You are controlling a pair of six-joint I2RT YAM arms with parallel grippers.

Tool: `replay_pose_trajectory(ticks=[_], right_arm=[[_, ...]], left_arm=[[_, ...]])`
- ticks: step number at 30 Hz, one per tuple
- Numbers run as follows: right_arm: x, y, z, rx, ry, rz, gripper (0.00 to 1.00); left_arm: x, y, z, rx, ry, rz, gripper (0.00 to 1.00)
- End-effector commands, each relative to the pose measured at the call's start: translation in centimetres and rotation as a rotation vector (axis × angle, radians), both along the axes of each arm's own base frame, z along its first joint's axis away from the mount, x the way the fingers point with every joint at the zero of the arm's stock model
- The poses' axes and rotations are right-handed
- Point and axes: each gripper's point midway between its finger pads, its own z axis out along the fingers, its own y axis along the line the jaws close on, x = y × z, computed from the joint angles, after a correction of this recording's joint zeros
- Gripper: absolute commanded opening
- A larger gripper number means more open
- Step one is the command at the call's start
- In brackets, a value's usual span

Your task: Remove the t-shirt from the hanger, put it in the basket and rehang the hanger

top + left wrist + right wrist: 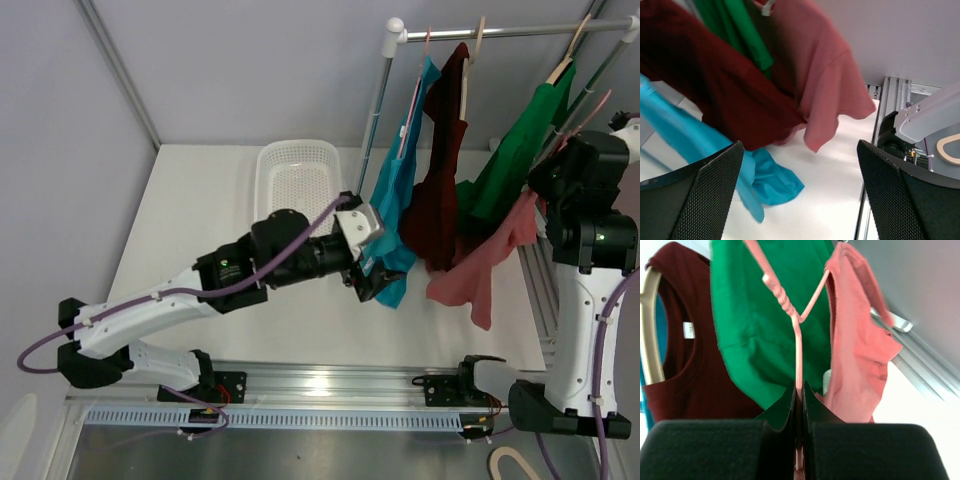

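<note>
Right claw [799, 390] clamping pink hanger [798, 335] — pink t-shirt [855, 345] dangling off one arm, near desk [200, 200] right edge. Left claw [799, 167] gaping apart beside teal shirt [771, 184].

Bright, even overhead light fills the cell, washing the white tabletop [200, 230] nearly flat, with only faint, soft shadows beneath the arm and hanging clothes. A hot patch of glare sits on the brushed aluminium rail [322, 381] at the near edge. From the left wrist, the salmon-pink cotton t-shirt [835, 85] and dark maroon shirt [715, 85] look soft and smeared, framed by shadowy black mesh-faced fingers [700, 195]. From the right wrist, the thin pink plastic hanger [798, 340] is slightly soft, and the upper-left corner is blown white.
</note>
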Motion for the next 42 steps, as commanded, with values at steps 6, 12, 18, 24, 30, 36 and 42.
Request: replay_pose_trajectory(ticks=[6, 12, 18, 24, 30, 36, 42], right_arm=[[-1.2, 2.9, 4.0, -0.012, -0.154, -0.087, 0.00], [-0.3, 4.1, 3.6, -0.007, -0.150, -0.060, 0.00], [0.5, 4.9, 3.8, 0.019, -0.168, -0.059, 0.00], [1.1, 6.2, 4.7, 0.033, -0.185, -0.035, 0.00], [-0.1, 6.8, 6.4, 0.039, -0.218, -0.014, 0.00], [-1.4, 7.0, 6.9, 0.038, -0.229, 0.006, 0.00], [-2.1, 7.2, 7.5, 0.043, -0.246, 0.022, 0.00]], left_arm=[[-1.4, -3.6, 2.4, -0.090, -0.124, -0.059, 0.99], [-1.1, -4.9, 1.5, -0.089, -0.137, -0.056, 0.99], [-0.9, -6.7, 0.4, -0.081, -0.153, -0.024, 1.00], [-0.7, -9.1, -0.9, -0.085, -0.174, -0.004, 0.99], [-0.1, -11.1, -2.5, -0.057, -0.156, 0.002, 1.00], [0.4, -12.3, -2.7, -0.049, -0.140, 0.018, 0.99], [1.0, -12.8, -2.1, -0.053, -0.142, 0.049, 0.76]])
